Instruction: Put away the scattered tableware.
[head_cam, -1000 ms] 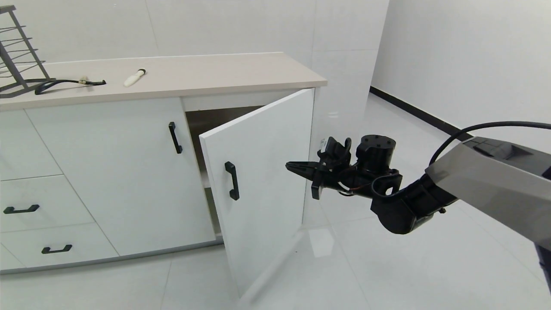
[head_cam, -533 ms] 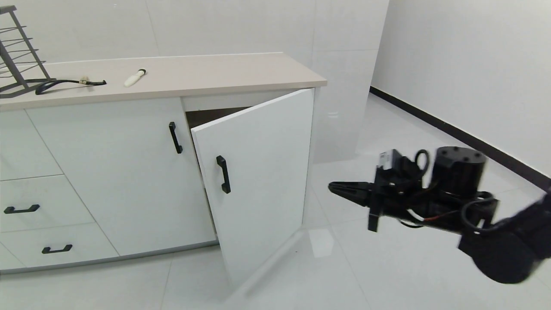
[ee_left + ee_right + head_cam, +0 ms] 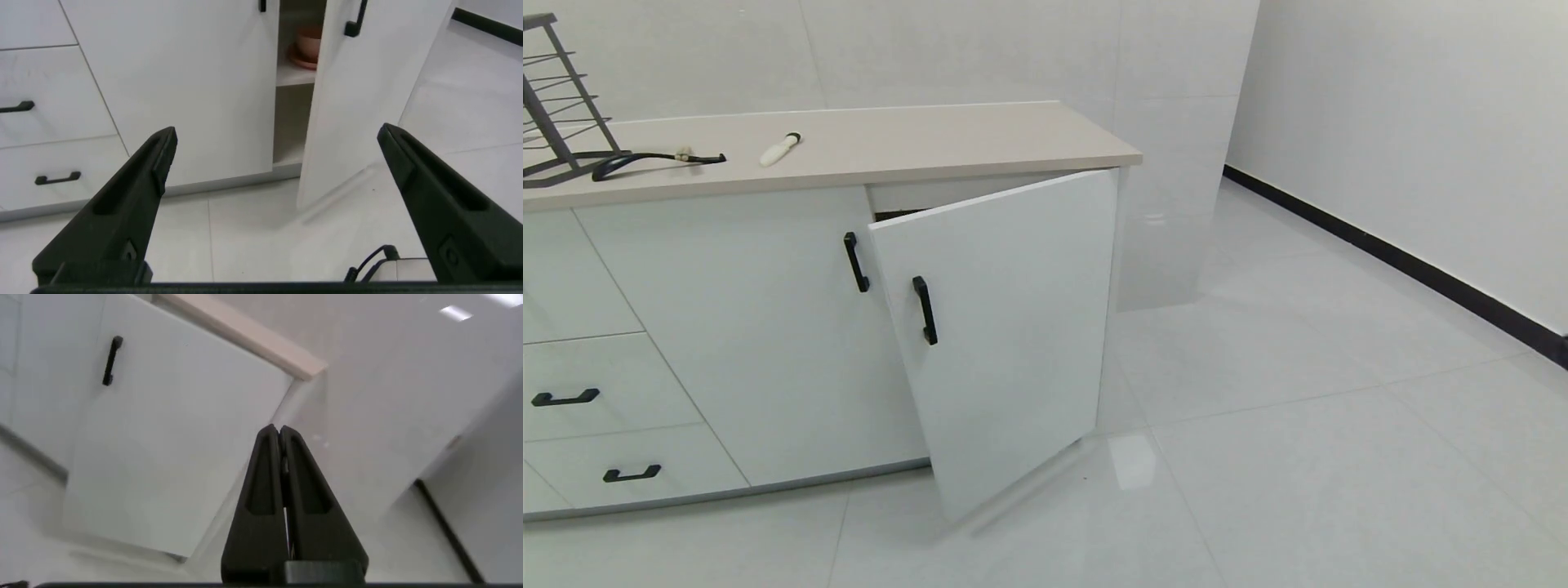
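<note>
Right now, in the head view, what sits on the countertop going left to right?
Wire rack → black curved cable → small white-handled utensil → bare end of the countertop, above the ajar cabinet door.

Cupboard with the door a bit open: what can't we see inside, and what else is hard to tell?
Head view: the cupboard door covers nearly all of the inside.
Left wrist view: a pinkish dish shows through the gap, partly hidden by the door.
Head view: the metal rack is cut off by the left edge; the white-handled utensil is too small to name.
</note>
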